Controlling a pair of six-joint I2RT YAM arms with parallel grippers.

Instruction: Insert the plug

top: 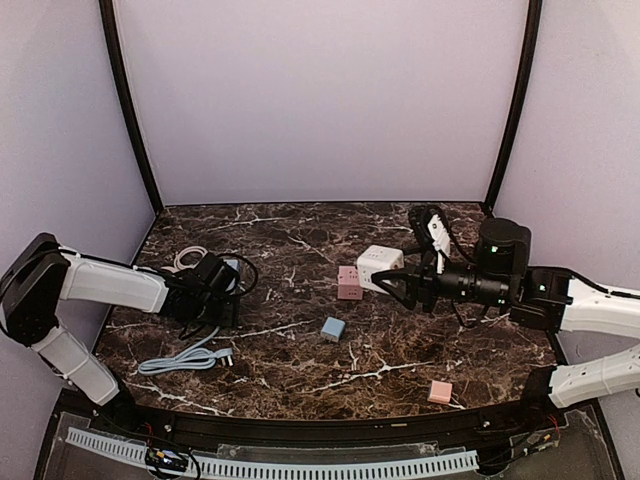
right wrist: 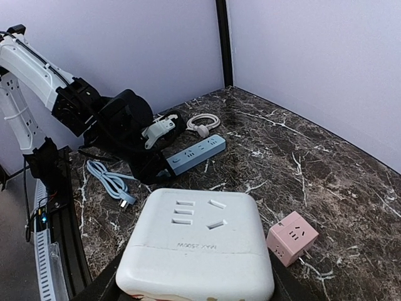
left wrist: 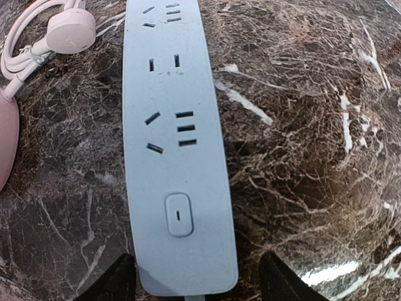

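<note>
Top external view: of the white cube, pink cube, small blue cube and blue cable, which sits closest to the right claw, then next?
1. white cube, held in the right gripper.
2. pink cube, just left of it.
3. small blue cube, left and nearer the arm bases.
4. blue cable, far left.

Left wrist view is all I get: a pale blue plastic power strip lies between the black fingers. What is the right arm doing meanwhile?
Observer: The right gripper is shut on a white plastic cube-shaped socket block.
Operator: Is a loose plug lying anywhere?
Observer: Yes, a coiled pale blue cable ending in a plug lies on the dark marble table, near its front-left edge.
Operator: Anything else near the white block?
Observer: A pink cube-shaped adapter stands right beside it.
</note>
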